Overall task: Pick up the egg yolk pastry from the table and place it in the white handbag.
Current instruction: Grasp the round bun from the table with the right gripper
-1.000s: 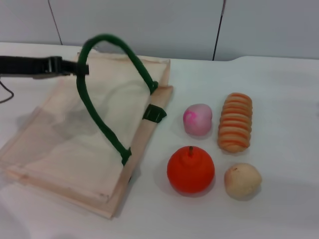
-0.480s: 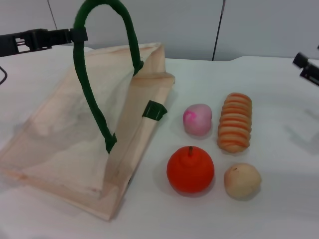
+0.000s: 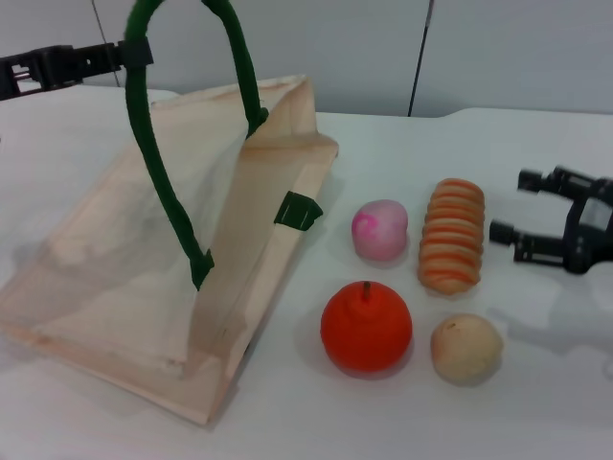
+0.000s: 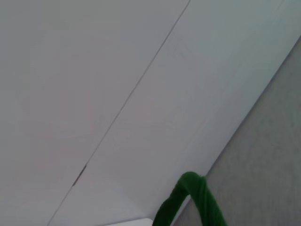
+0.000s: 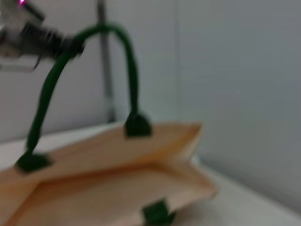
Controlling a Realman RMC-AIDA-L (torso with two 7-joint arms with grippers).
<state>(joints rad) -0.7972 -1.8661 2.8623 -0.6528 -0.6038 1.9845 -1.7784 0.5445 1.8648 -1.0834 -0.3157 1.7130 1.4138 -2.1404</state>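
The egg yolk pastry (image 3: pixel 465 348), a small pale tan ball, lies on the table at the front right, right of the orange fruit. The white handbag (image 3: pixel 134 268) lies at the left with its upper side pulled up. My left gripper (image 3: pixel 129 53) is shut on its green handle (image 3: pixel 153 163) and holds it high; the handle also shows in the left wrist view (image 4: pixel 188 202) and the right wrist view (image 5: pixel 110 56). My right gripper (image 3: pixel 512 206) is open, above the table right of the striped roll and behind the pastry.
An orange fruit (image 3: pixel 366 326), a pink-white bun (image 3: pixel 380 229) and a long orange-striped bread roll (image 3: pixel 452 234) lie between the bag and my right gripper. A grey wall stands behind the white table (image 3: pixel 536 402).
My left gripper has lifted the green handle higher, opening the bag's mouth. My right gripper has come in from the right edge and down toward the egg yolk pastry.
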